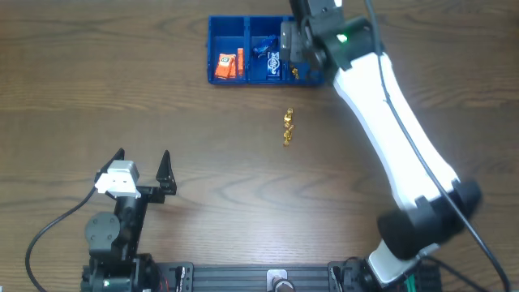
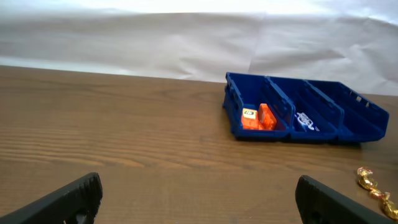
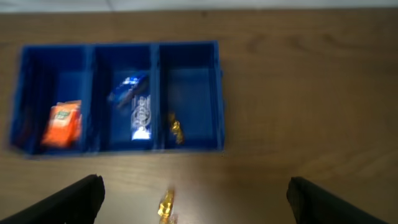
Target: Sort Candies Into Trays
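Right gripper [image 3: 196,183], fingers apart and empty, hangs by the tray [image 3: 124,45]; its arm [image 1: 389,122] hides the right bin [image 3: 193,93] from overhead. Gold candies [image 1: 288,127] lie nearly beneath it. Left gripper [image 1: 143,154], likewise spread, far off.

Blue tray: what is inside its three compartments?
One end compartment holds orange candies, the middle one blue-and-white candies, the other end a gold candy. In the top view the right arm covers part of that last compartment.

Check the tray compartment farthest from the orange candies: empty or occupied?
Occupied. One gold candy lies inside that end compartment of the blue tray, close to the divider; other gold candies lie out on the table.
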